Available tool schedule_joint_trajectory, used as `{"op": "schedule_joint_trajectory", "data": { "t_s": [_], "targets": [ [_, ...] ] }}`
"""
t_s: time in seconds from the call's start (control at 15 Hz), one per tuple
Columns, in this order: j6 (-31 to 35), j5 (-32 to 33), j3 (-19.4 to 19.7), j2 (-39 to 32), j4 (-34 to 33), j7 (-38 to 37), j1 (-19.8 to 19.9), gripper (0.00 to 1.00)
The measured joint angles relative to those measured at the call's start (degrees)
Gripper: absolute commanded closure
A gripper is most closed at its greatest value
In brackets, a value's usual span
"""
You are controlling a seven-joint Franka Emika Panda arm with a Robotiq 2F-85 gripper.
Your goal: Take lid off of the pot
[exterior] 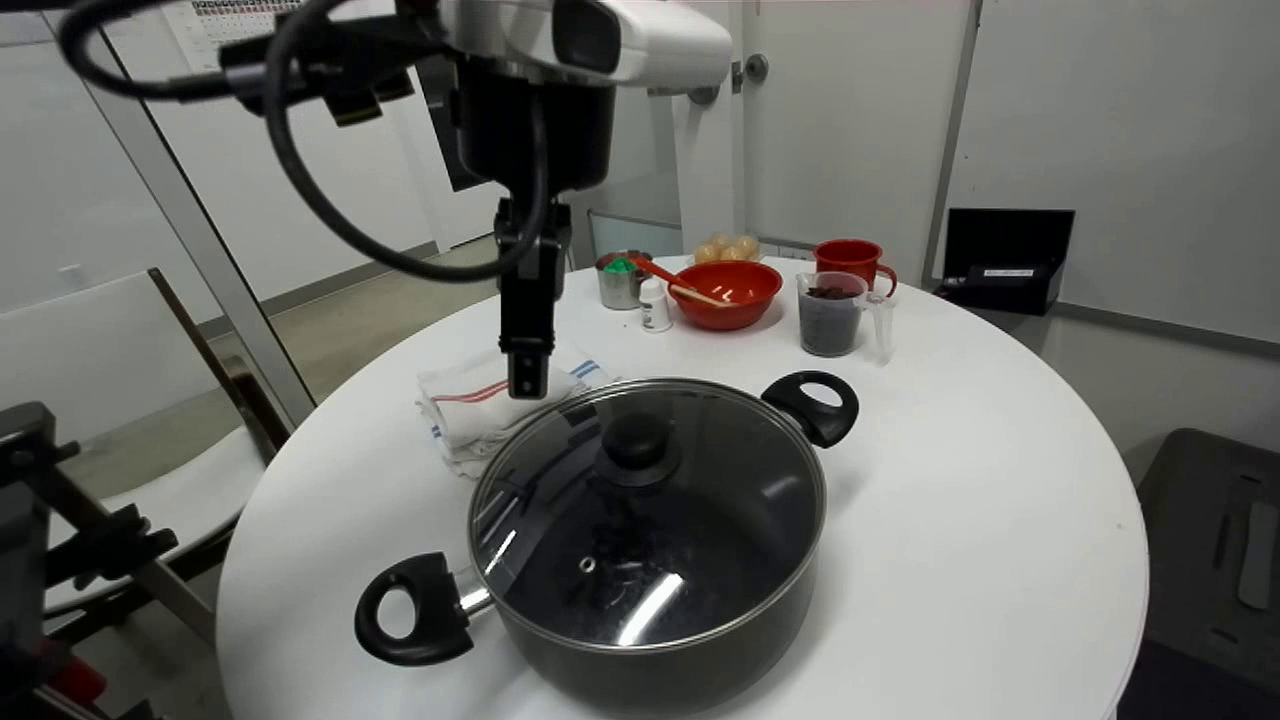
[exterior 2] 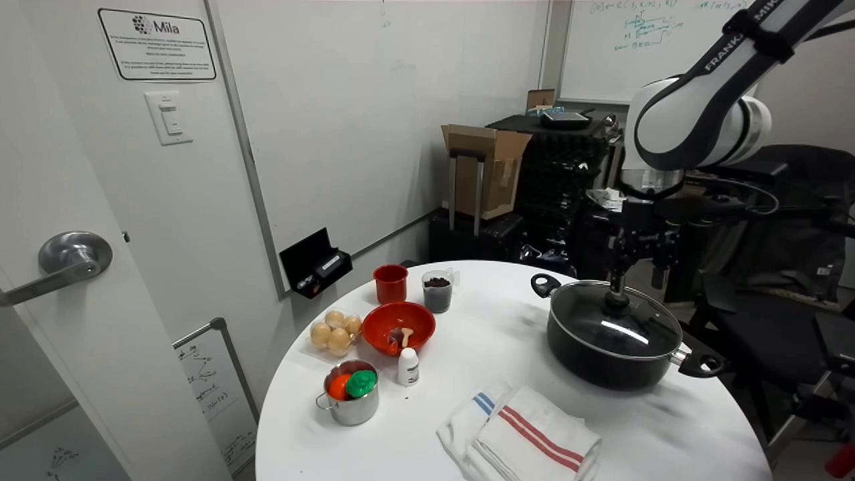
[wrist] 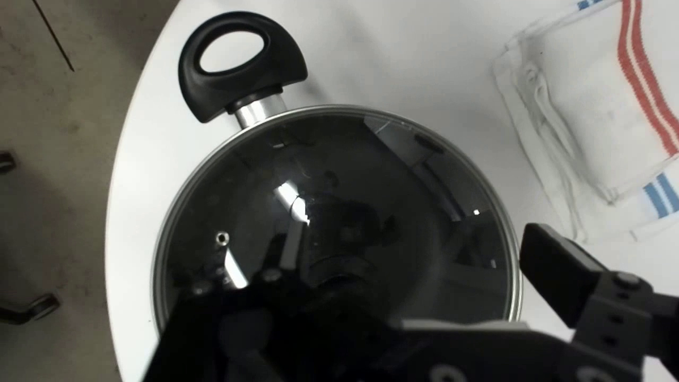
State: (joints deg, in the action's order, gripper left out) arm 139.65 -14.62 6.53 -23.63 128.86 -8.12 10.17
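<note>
Jaws are hanging wide apart above the lid [exterior: 665, 525], and in an exterior view they are standing off from its black knob [exterior: 636, 440]. In the wrist view one side is hovering over the dark glass [wrist: 360, 175] while its opposite is hanging just past the metal rim [wrist: 345, 109], near the folded, striped towel [wrist: 599, 106]; whether the knob is lying between them, I cannot tell. The lid is sitting on the pot [exterior: 690, 672], covering it, and the pot is resting on the white counter [exterior: 980, 500] with its two black loop handles [exterior: 440, 612] pointing out to opposite sides. Farther across the counter, in both exterior views, a red bowl [exterior: 725, 317] is standing just beside a small white bottle [exterior 2: 408, 371] and some tan eggs [exterior 2: 338, 339]. A metal cup [exterior 2: 357, 413] is holding orange and green pieces. Near a red mug [exterior: 845, 260], a clear measuring cup [exterior: 828, 335] is holding something dark.
</note>
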Motion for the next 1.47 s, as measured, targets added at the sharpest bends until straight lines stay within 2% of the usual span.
{"op": "schedule_joint_trajectory", "data": {
  "t_s": [0.6,1.27,1.33,1.4,1.47],
  "targets": [
    [5.86,-0.41,1.57,-8.46,-4.14,-11.02,0.09,0.0],
    [8.86,-1.12,2.44,-11.68,-6.24,-16.34,0.07,0.0],
    [9.11,-1.12,2.54,-11.77,-6.27,-16.7,0.07,0.25],
    [9.37,-1.12,2.62,-11.86,-6.29,-17.01,0.07,0.26],
    [9.67,-1.12,2.66,-11.97,-6.32,-17.3,0.06,0.33]
  ]
}}
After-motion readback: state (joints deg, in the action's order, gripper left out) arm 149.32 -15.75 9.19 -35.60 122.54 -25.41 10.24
